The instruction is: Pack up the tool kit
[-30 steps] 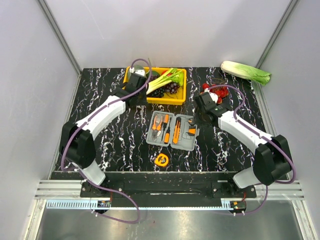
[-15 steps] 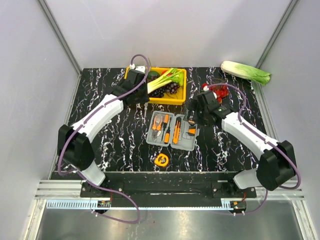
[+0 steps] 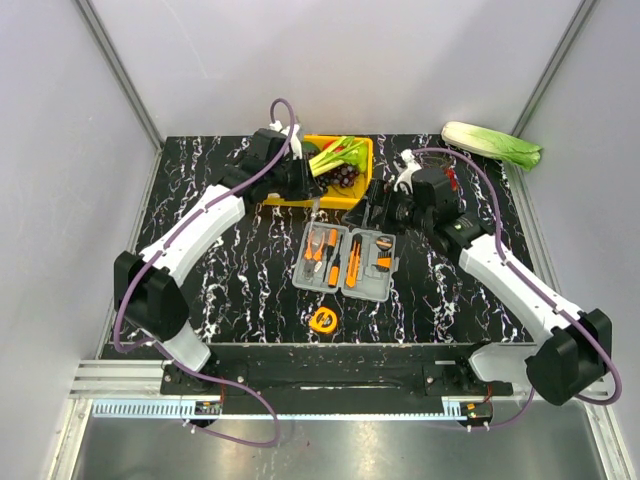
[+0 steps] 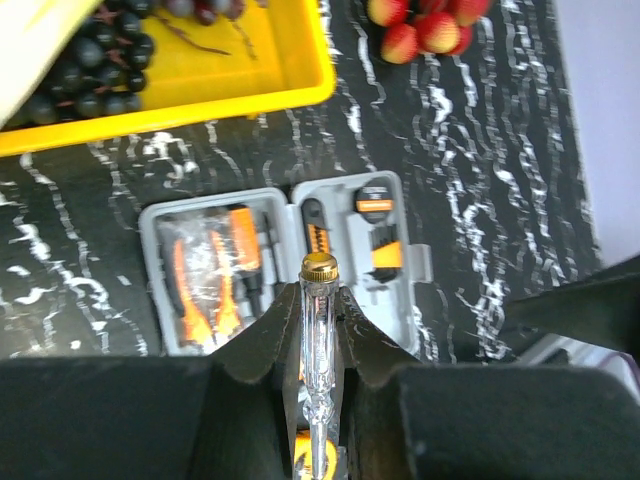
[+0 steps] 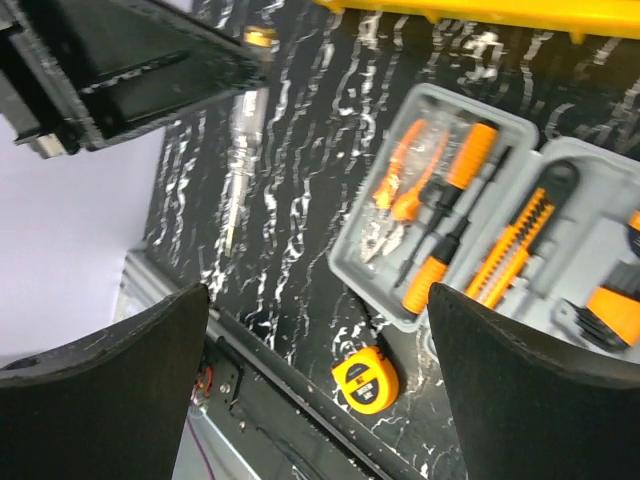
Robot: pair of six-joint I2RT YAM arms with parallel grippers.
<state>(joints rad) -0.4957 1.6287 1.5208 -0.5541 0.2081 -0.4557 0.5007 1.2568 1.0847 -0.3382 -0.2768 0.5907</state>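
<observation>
The tool kit [image 3: 345, 260] lies open at mid-table, a grey case with orange-and-black tools [image 4: 225, 275] in its slots. The case [image 5: 500, 215] also fills the upper right of the right wrist view. A yellow tape measure [image 3: 322, 319] sits on the table in front of it, seen too as the yellow tape measure [image 5: 365, 378]. My left gripper [image 4: 320, 300] is shut on a clear screwdriver [image 4: 320, 330] with a gold cap, held above the case's far edge [image 3: 315, 207]. My right gripper [image 5: 320, 310] hangs open and empty beside it, at the case's far right [image 3: 380, 212].
A yellow tray [image 3: 355, 190] of vegetables and dark grapes [image 4: 80, 80] stands just behind the case. Red fruits [image 4: 420, 25] lie right of the tray, and a cabbage [image 3: 492, 145] sits at the far right corner. Grey walls close in the table.
My right gripper has opened wide and swung left and back to the case's far edge. The left arm has carried the clear screwdriver right, from over the tray toward the case.
</observation>
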